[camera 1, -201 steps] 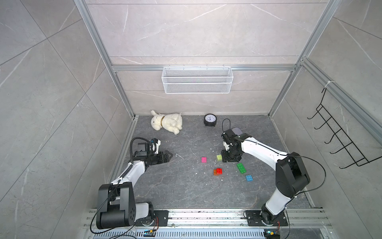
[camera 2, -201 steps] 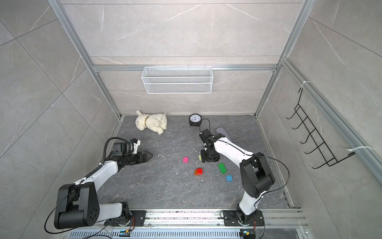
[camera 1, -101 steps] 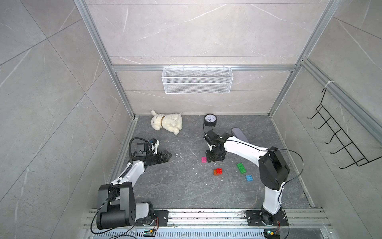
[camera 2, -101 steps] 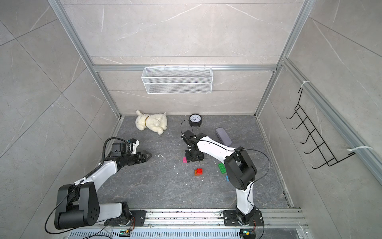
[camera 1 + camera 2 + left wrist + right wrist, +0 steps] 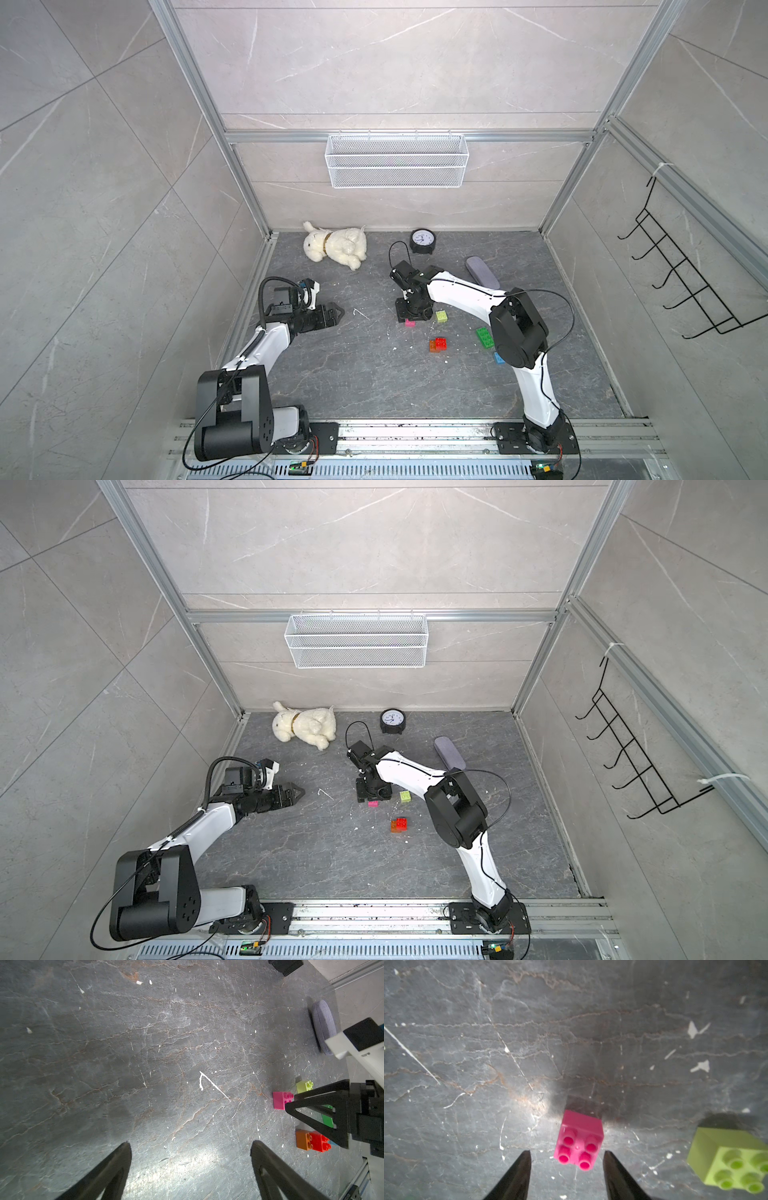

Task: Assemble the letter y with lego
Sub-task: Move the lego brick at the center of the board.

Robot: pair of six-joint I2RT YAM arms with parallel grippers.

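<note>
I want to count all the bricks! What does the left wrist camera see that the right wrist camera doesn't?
Only the left wrist camera: the orange brick touching the red brick, part of the green brick, a gray fabric pouch, and the open left tool.
Only the right wrist camera: the gaps on each side of the pink brick, between it and the open fingers of the right tool, so it is not gripped yet.
Both: the pink brick, the yellow-green brick and the right tool.

Grey tiled walls (image 5: 395, 62), dark slate floor (image 5: 374, 386)
</note>
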